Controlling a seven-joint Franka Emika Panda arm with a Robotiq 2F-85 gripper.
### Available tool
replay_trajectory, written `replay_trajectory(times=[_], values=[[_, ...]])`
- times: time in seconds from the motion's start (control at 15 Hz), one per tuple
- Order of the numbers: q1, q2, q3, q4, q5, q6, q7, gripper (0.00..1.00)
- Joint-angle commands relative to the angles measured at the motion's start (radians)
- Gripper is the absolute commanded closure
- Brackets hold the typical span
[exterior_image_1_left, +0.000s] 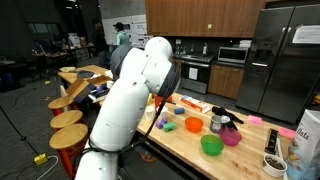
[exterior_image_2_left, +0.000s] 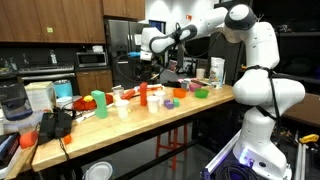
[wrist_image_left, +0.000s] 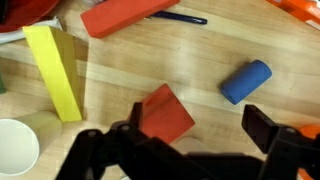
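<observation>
One word can be read in the views. Faint print is seen on a white bag (exterior_image_1_left: 308, 135) well away from the gripper (wrist_image_left: 198, 130), and it reads 'Oats'.

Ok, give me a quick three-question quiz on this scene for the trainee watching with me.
1. True or false: the gripper is open and holds nothing.
2. Which thing lies nearest the gripper? A) red block B) white cup C) yellow block
3. What colour is the cylinder lying beside that block?
Key: 1 true; 2 A; 3 blue.
</observation>
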Motion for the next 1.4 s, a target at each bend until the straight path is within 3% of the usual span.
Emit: replay_trajectory(times=[0.0,0.07,0.13,0.73,1.33], values=[[0.086,-0.1,-0.137,-0.01,0.13,0.053,-0.064,0.0],[0.097,-0.113,-0.154,-0.014,0.173,0.064,-0.094,0.0],[0.02,-0.026,-0.031,-0.004,0.073,0.017,-0.04,0.0],[0.039,0.009,0.077,-0.03,-0.002,-0.004,-0.03,0.0],[0.053,0.096,0.208,-0.034,-0.298,-0.055,-0.029,0.0]])
